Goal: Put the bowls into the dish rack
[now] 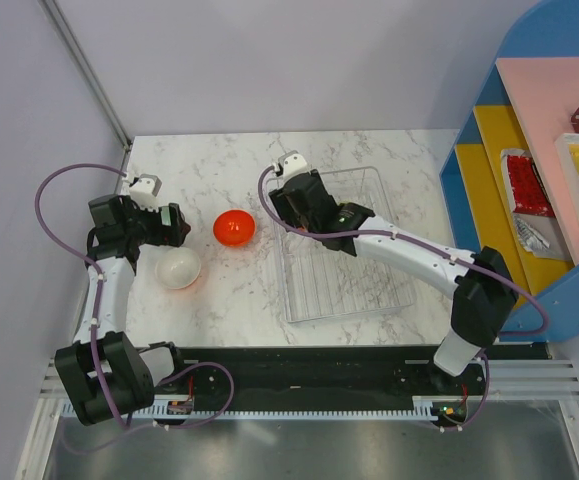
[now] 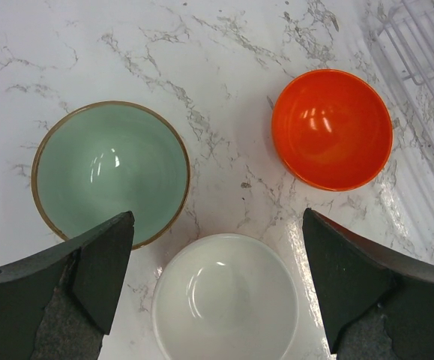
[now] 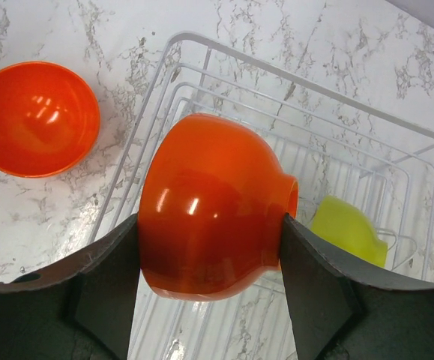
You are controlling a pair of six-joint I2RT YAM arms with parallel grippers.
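Note:
My right gripper (image 3: pixel 209 221) is shut on an orange bowl (image 3: pixel 202 187) turned on its side, foot to the right, held over the clear dish rack (image 3: pixel 299 79). A lime-green bowl (image 3: pixel 348 229) lies in the rack, partly hidden behind the right finger. My left gripper (image 2: pixel 217 217) is open above the table, its fingers well clear of a white bowl (image 2: pixel 228 300). A pale mint bowl (image 2: pixel 112 172) and a red-orange bowl (image 2: pixel 331 127) stand upright beside it. From above, the red-orange bowl (image 1: pixel 235 228) and the white bowl (image 1: pixel 179 268) sit left of the rack (image 1: pixel 369 280).
A blue shelf unit (image 1: pixel 529 190) with yellow and pink boards and packets stands right of the rack. A wall runs along the table's left edge. The black base rail (image 1: pixel 299 385) lies at the near edge.

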